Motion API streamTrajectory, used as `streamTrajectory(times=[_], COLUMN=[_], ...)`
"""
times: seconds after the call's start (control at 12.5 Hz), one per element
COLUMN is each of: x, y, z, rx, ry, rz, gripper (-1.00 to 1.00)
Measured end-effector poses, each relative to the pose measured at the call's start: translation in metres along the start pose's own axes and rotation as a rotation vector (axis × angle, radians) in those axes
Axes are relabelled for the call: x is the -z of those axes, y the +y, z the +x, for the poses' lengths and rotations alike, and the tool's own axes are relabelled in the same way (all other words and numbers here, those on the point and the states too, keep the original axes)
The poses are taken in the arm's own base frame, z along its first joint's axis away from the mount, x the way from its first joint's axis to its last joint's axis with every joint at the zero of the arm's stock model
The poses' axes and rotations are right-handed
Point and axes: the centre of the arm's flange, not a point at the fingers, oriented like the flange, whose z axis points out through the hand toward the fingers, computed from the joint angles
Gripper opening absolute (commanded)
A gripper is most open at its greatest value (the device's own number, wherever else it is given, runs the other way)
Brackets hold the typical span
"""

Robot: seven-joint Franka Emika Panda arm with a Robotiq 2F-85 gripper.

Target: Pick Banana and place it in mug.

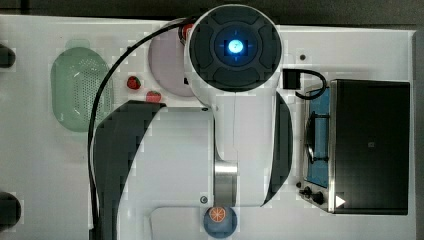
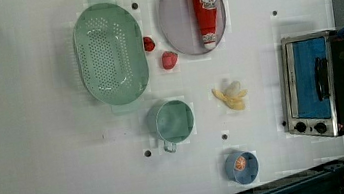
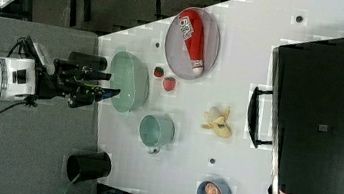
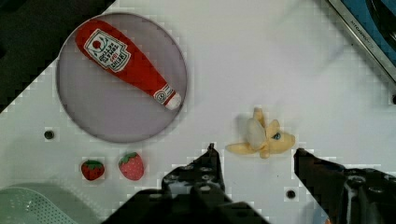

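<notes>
The banana [image 2: 232, 96], pale yellow and partly peeled, lies on the white table between the mug and the toaster oven. It also shows in the right view [image 3: 218, 122]. The teal mug [image 2: 174, 121] stands upright and empty, to the left view's left of the banana, and is seen again in the right view [image 3: 156, 130]. My gripper [image 4: 255, 149] is open, its two dark fingers spread either side of the banana [image 4: 261, 137] in the wrist view, well above it and holding nothing. In the right view the gripper [image 3: 108, 83] hangs far off the table surface.
A ketchup bottle [image 2: 206, 9] lies on a grey plate [image 2: 180, 20]. Two strawberries [image 2: 169, 59] sit beside the green strainer [image 2: 109, 52]. A toaster oven [image 2: 317, 83] stands at the left view's right, and a blue bowl [image 2: 242, 167] holds an orange slice. The arm [image 1: 235, 50] covers the table's middle in the top view.
</notes>
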Motion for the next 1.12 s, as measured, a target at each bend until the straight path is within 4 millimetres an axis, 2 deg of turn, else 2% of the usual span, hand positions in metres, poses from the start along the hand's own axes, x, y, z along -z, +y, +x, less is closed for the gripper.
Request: streamTrajectory(times=[0.08,0.16,0.24,0.48,0.56,0.64,0.8,0.88,1.12], x=[-0.006,-0.001,0.015,0.083,0.093,0.091,0.056,0.025,-0.085], y=[0.026,0.052,0.072,0.093,0.095,0.092,0.084,0.08,0.062], z=[-0.02,-0.04,-0.053,-0.063,-0.064,-0.065,-0.057,-0.049,-0.035], rx=[-0.01,-0.018,-0.024,-0.041,-0.043,-0.04,-0.029,-0.025,0.074], ry=[-0.084,-0.126,-0.126,-0.004,0.012,0.011,0.008,0.005,-0.031], rz=[-0.072,-0.111,-0.117,0.015,0.053,0.067,0.055,0.053,-0.003], gripper=[0.59,0.81,0.99,1.0,1.0,1.0,1.0,1.0,1.0])
